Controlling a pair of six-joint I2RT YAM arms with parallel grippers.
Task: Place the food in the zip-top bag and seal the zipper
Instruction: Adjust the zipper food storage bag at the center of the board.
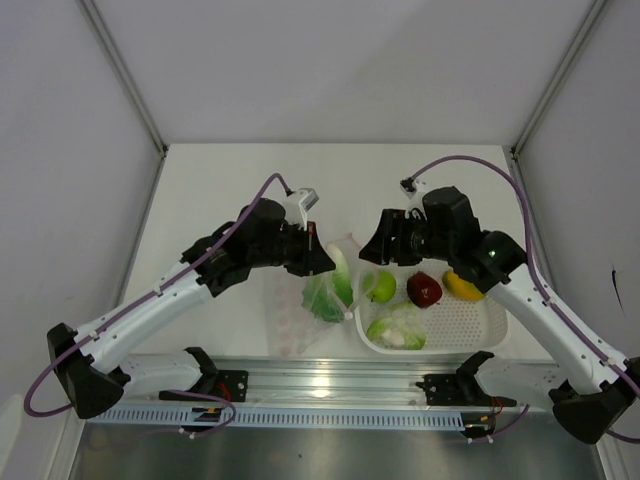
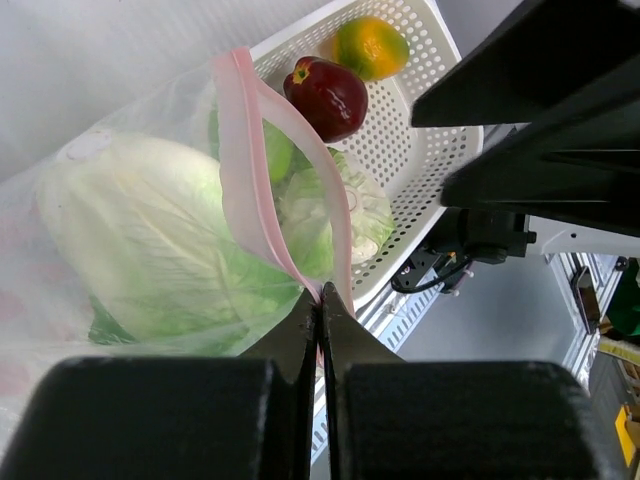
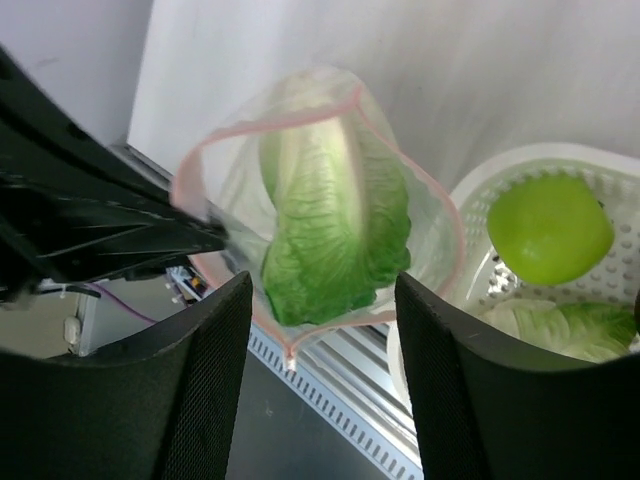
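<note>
The clear zip-top bag (image 1: 298, 312) hangs open left of the basket, with the green lettuce (image 1: 330, 292) inside it. My left gripper (image 1: 326, 262) is shut on the bag's pink zipper (image 2: 243, 170) at its mouth edge, and its jaws (image 2: 320, 292) pinch the strip. My right gripper (image 1: 372, 252) is open and empty just above the bag's mouth; the lettuce (image 3: 335, 220) shows between its fingers (image 3: 200, 380). The green apple (image 1: 381, 286), dark red apple (image 1: 424, 289), yellow-orange fruit (image 1: 462, 286) and cabbage (image 1: 397, 328) lie in the basket.
The white perforated basket (image 1: 478, 322) sits at the right, touching the bag. A metal rail (image 1: 330, 385) runs along the table's near edge just below the bag and basket. White walls stand on both sides.
</note>
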